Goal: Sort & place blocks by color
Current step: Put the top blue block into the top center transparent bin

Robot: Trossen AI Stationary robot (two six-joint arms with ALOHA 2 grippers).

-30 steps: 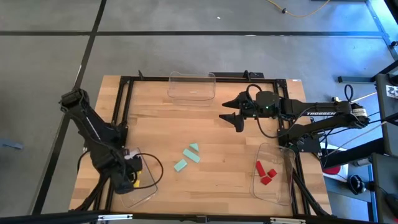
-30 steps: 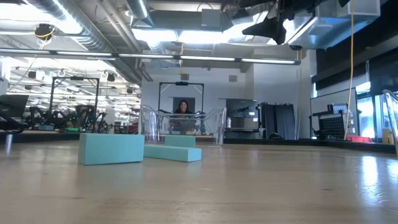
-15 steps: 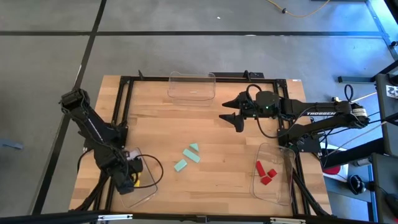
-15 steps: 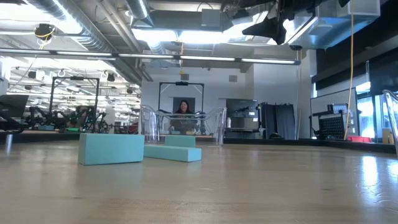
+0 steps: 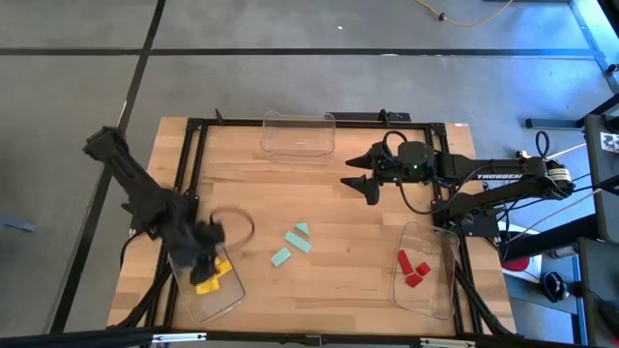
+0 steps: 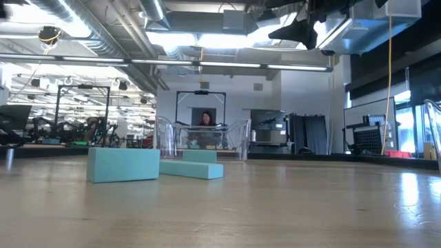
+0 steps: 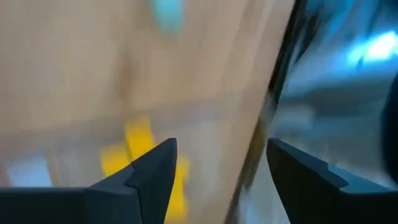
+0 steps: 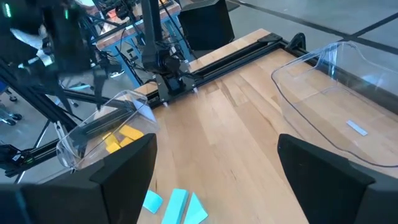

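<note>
moved since a second ago: the left arm has risen, its gripper now higher but still over the near-left clear plastic bin point(image 5: 221, 298); the yellow blocks point(image 5: 211, 277) that it hid lie partly in sight in that bin; the right arm has not shifted
left claw: released, two dark fingers spread with nothing between them in the left wrist view, the yellow blocks point(image 7: 140, 155) below and beyond the tips
right claw: the right gripper point(image 5: 360, 174) hangs high over the far middle of the wooden table point(image 5: 358, 242), fingers wide apart and empty
red blocks: the red blocks point(image 5: 413, 268) lie in the near-right clear plastic bin point(image 5: 447, 290)
mint-green blocks: three mint-green blocks point(image 5: 293, 244) are loose on the bare table near its middle, a wedge, a bar touching it and a separate bar just beside; in the low view point(image 6: 124, 164) they sit flat
third bin: the clear plastic bin at the far edge point(image 5: 299, 133) holds no blocks
relation that matters: the green cluster lies to the right of the left claw and toward the table's middle, near it, while the right claw is farther off toward the far side; the bars' long axes run diagonally, roughly at right angles to each other
judgement: the left arm looks the nearer for the next pick, and its fingers would need to close across a bar's short width
</note>
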